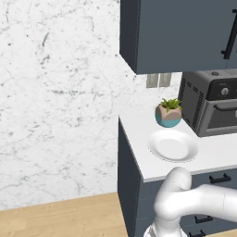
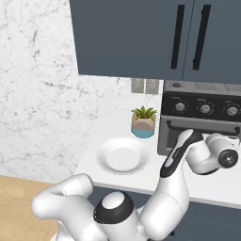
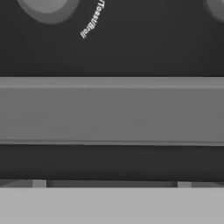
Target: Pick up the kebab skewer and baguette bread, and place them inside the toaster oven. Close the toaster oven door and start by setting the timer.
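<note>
The oven (image 2: 200,120) stands on the counter (image 2: 221,181) at the back right, under the wall cabinet (image 2: 155,37), with its door (image 2: 202,136) shut. The plate (image 2: 122,155) lies bare to the left of the oven, beside the potted plant (image 2: 143,121); skewer and bread are not on it, so they are judged to be inside the oven already. The hand is pressed up to the door front, directly ahead of the handle (image 3: 112,111), and its jaws stand fully released, grasping nothing. The handle's long axis runs level across the door, square to the hand's line of approach, with the knobs (image 2: 205,109) in a row just above it. The coming move is judged to turn on this: the timer knob lies above the handle, so the hand must rise to reach it. The right base view shows the forearm and wrist meeting the door and all three knobs. The left base view shows the oven's vented side (image 1: 192,104) and one knob (image 1: 225,91). The hand view shows the handle bar close up, with a knob edge (image 3: 46,8) and dial lettering above it
</note>
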### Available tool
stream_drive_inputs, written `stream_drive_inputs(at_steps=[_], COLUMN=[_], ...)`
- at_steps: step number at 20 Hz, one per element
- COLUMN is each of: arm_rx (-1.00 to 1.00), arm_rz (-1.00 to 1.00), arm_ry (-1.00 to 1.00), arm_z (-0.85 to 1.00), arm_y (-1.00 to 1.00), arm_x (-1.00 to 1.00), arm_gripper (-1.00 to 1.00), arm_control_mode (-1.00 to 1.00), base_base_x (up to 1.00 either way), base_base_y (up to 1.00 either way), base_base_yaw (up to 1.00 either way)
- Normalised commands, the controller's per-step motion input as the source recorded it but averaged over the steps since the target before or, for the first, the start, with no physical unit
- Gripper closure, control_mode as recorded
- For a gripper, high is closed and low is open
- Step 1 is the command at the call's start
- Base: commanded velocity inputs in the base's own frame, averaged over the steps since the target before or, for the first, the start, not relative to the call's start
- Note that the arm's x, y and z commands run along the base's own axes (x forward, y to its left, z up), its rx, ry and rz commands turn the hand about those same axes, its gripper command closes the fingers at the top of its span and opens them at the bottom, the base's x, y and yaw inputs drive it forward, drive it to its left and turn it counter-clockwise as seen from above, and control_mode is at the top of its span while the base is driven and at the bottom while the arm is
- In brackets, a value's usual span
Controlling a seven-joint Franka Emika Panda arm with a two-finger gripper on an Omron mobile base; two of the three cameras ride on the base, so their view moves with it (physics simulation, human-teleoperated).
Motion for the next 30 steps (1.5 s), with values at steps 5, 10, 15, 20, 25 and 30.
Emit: stream_drive_inputs(at_steps=[5, 10, 15, 20, 25, 30], arm_rx=[0.00, 0.00, 0.00, 0.00, 0.00, 0.00], arm_rz=[0.00, 0.00, 0.00, 0.00, 0.00, 0.00], arm_ry=[0.00, 0.00, 0.00, 0.00, 0.00, 0.00], arm_z=[-0.01, 0.00, -0.03, -0.11, -0.04, 0.00], arm_y=[0.04, 0.02, 0.04, 0.05, 0.00, 0.00], arm_x=[0.18, 0.20, 0.16, 0.05, -0.07, -0.28], arm_gripper=[-1.00, -1.00, -1.00, -1.00, -1.00, -1.00], arm_control_mode=[-1.00, -1.00, -1.00, -1.00, -1.00, -1.00], base_base_x=[0.00, 0.00, 0.00, 0.00, 0.00, 0.00], base_base_y=[0.00, 0.00, 0.00, 0.00, 0.00, 0.00], base_base_yaw=[0.00, 0.00, 0.00, 0.00, 0.00, 0.00])
